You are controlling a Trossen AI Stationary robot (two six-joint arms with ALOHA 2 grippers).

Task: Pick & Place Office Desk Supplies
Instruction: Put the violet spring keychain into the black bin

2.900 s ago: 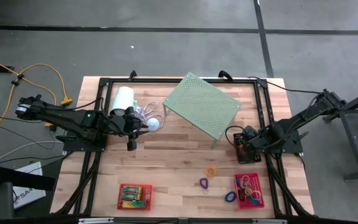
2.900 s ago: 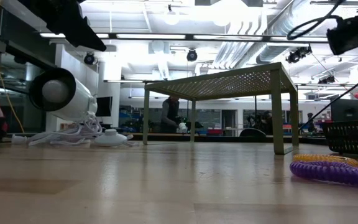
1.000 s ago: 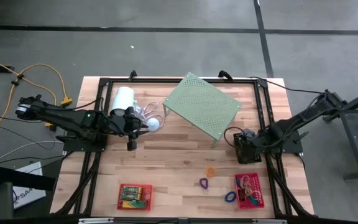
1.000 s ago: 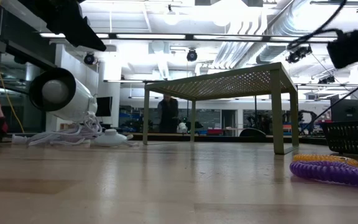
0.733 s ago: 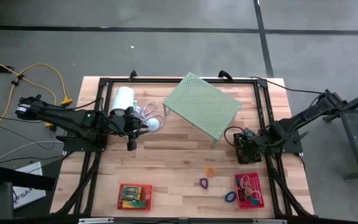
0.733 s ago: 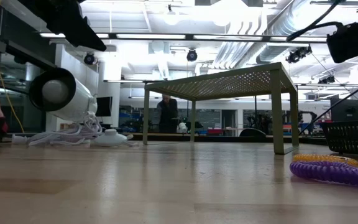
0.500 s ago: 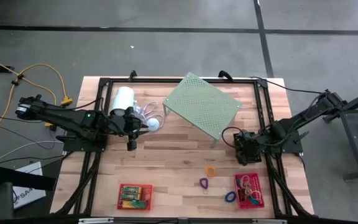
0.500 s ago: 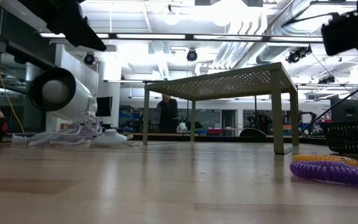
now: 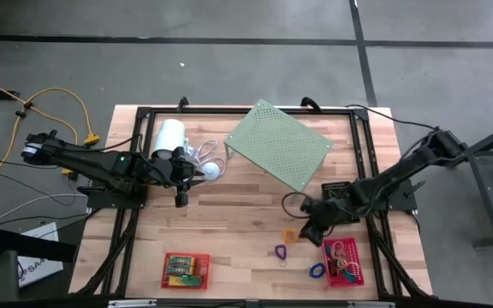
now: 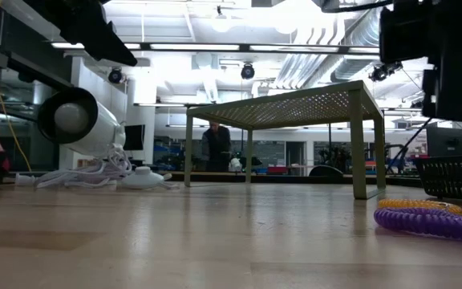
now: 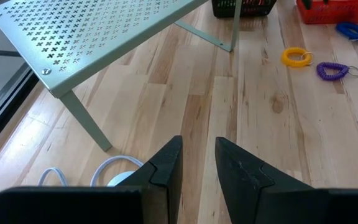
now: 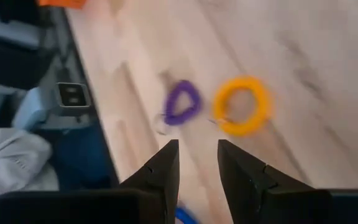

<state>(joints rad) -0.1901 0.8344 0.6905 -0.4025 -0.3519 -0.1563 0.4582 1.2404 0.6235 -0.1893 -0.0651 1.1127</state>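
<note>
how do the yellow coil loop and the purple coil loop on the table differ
The yellow coil loop is orange-yellow and close to a round ring; the purple coil loop is violet and pinched into a narrower teardrop. In the high view the yellow one lies nearer the green shelf, the purple one nearer the table's front edge. The right gripper hangs beside the yellow one, farther from the purple. Both lie flat on the bare wood, apart, outside the baskets.

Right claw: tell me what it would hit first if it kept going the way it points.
Probably bare table between the purple coil and the yellow coil. The right claw aims at the gap between them, so it may clip either; depth is unclear.
</note>
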